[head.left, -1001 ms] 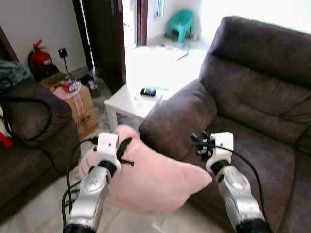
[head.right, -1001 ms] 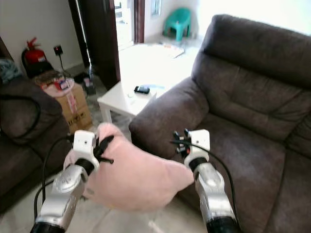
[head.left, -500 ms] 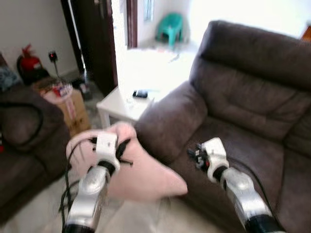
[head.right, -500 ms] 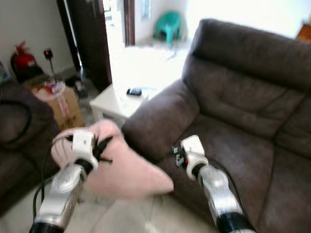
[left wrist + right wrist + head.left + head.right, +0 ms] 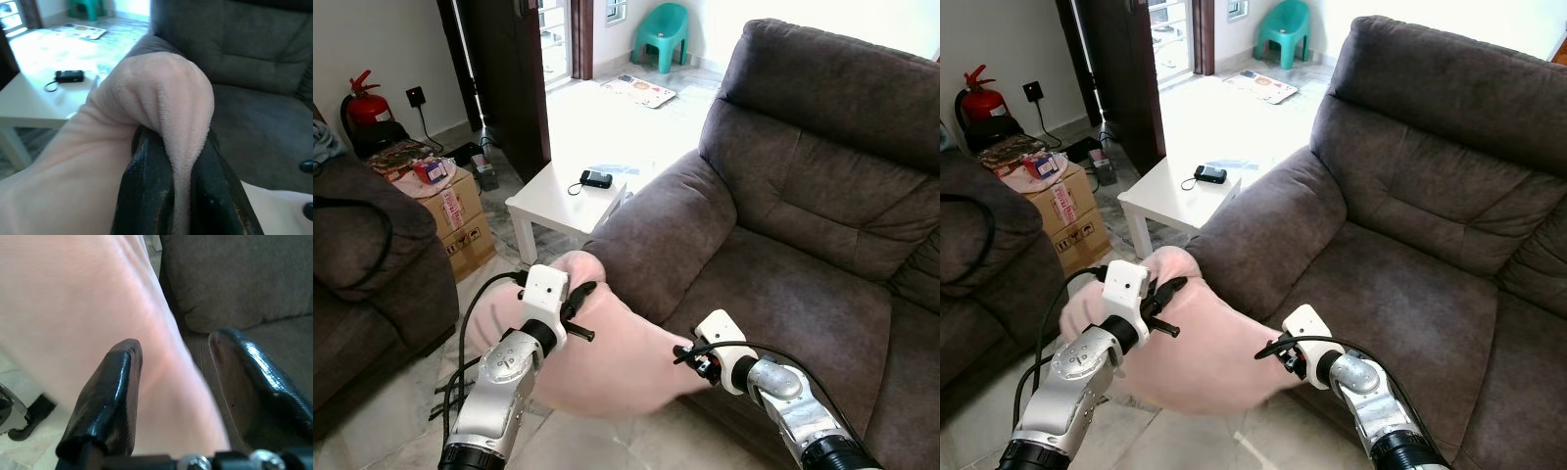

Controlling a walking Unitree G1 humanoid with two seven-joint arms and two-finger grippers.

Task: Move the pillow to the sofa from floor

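We're carrying the pink pillow off the floor, hanging just in front of the sofa armrest. It looks light and squashy (it folds wherever it's pinched), so we're guessing a corner or bunched edge is the place to grab. The left end effector is clenched on a fold of plush, which the left wrist view is showing clearly. The right end effector is spread open around the pillow's edge, not squeezing.
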